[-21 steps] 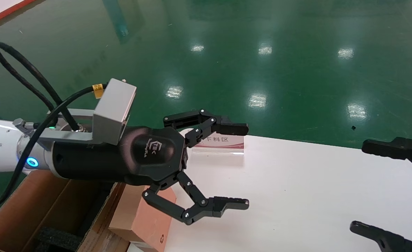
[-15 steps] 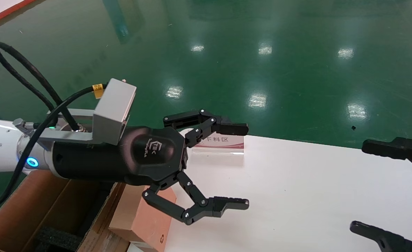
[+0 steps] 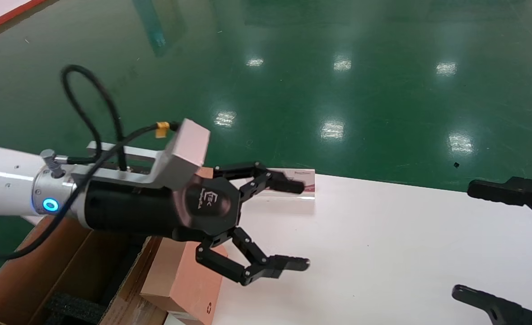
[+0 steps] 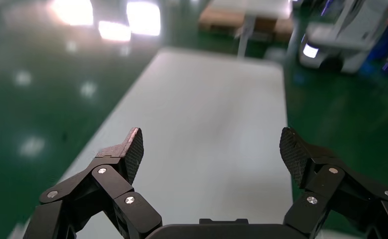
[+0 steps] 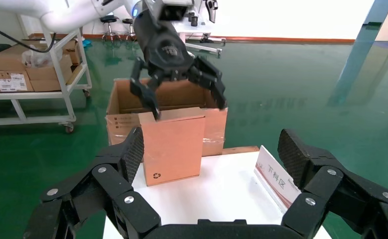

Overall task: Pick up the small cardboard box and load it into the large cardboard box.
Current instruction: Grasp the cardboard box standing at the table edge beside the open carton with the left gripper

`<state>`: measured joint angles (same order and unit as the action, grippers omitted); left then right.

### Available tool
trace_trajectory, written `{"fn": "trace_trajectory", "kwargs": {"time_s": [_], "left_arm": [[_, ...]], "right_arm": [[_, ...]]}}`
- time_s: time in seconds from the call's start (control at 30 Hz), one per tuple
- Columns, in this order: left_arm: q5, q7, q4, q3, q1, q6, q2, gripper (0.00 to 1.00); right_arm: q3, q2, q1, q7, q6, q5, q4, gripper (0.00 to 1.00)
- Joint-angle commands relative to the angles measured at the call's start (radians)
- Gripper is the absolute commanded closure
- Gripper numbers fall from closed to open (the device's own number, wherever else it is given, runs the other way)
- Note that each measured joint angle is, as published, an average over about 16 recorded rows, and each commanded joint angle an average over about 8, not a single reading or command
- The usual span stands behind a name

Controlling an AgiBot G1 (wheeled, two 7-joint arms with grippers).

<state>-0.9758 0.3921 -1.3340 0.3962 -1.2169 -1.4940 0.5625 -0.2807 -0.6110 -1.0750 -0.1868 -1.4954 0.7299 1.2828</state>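
The step in hand looks like the approach before the pickup. The left gripper [image 3: 288, 225] hangs above the white table [image 3: 383, 253] with its jaws spread wide and nothing between them. The small cardboard box [image 5: 174, 144] stands upright at the table's edge, touching or just beside the large cardboard box [image 5: 127, 107], whose black foam shows inside. In the head view the small box sits at about seven o'clock from the gripper's fingertips, lower and partly under its body. The next move likely calls for lowering the jaws over the box's top edge and closing across its slim faces.

The right gripper [image 5: 211, 149] waits at three o'clock, also spread wide and empty. A small sign stand [image 3: 293, 187] sits on the table's far edge. A glossy green floor surrounds the table, and the right wrist view shows a trolley [image 5: 47, 74] carrying cartons.
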Motion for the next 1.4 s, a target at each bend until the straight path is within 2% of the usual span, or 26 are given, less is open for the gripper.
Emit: {"fn": "trace_trajectory", "kwargs": {"time_s": [0.03, 0.23, 0.4, 0.87, 1.4], "left_arm": [[-0.053, 0.042, -0.012, 0.020, -0.036, -0.006, -0.012, 0.00], [-0.268, 0.198, -0.015, 0.179, -0.252, -0.083, 0.002, 0.00], [-0.357, 0.333, -0.013, 0.362, -0.416, -0.098, 0.018, 0.00], [-0.442, 0.715, -0.014, 0.840, -0.769, -0.096, 0.077, 0.00], [-0.428, 0.929, -0.024, 1.226, -1.053, -0.086, 0.149, 0.00]], "right_arm": [[0.000, 0.000, 0.000, 0.000, 0.000, 0.000, 0.000, 0.00], [-0.001, 0.000, 0.000, 0.000, 0.000, 0.000, 0.000, 0.00], [-0.001, 0.000, 0.000, 0.001, 0.000, -0.001, 0.000, 0.00], [-0.002, 0.001, -0.001, 0.001, 0.001, -0.001, 0.000, 0.00], [-0.003, 0.001, -0.001, 0.002, 0.001, -0.002, 0.000, 0.00]]}}
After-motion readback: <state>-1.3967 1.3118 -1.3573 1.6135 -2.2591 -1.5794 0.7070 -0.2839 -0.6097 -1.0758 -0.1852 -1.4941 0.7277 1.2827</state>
